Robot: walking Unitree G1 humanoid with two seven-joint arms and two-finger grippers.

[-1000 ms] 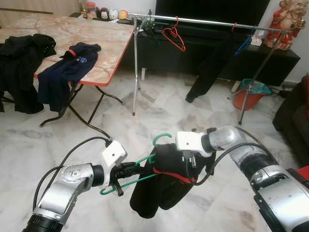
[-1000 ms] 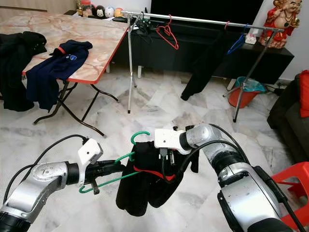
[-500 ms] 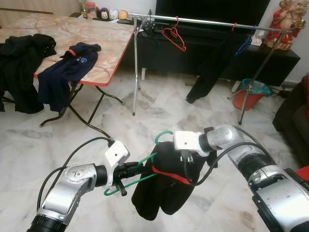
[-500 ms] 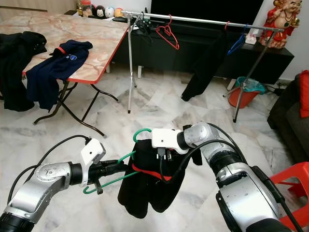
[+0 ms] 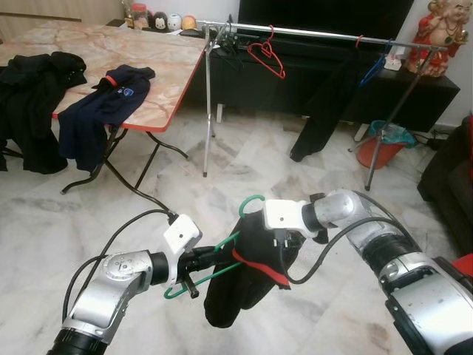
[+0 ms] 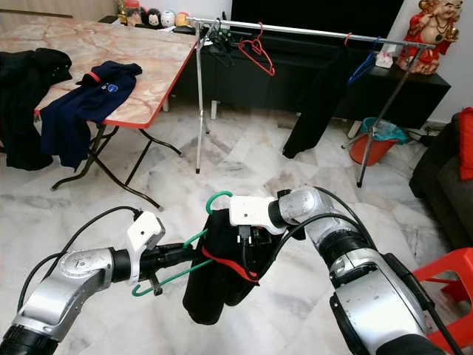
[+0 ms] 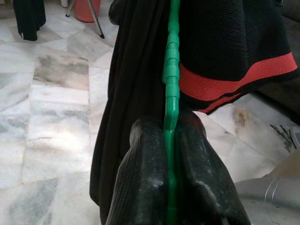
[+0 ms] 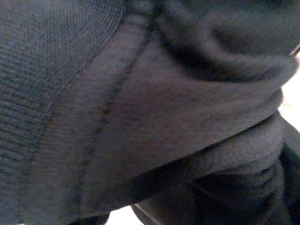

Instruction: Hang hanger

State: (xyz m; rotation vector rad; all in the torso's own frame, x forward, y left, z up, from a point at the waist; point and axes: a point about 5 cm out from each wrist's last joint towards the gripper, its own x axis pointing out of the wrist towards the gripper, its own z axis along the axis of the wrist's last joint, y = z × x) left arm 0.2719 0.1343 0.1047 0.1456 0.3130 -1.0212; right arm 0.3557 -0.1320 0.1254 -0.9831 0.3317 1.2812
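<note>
Since a second ago my left gripper (image 5: 198, 265) has edged sideways, jaws clamped on the light, stiff green hanger (image 5: 222, 246) carrying the limp black garment (image 5: 247, 274); right gripper (image 5: 284, 238) buried in cloth, jaws unreadable.
</note>
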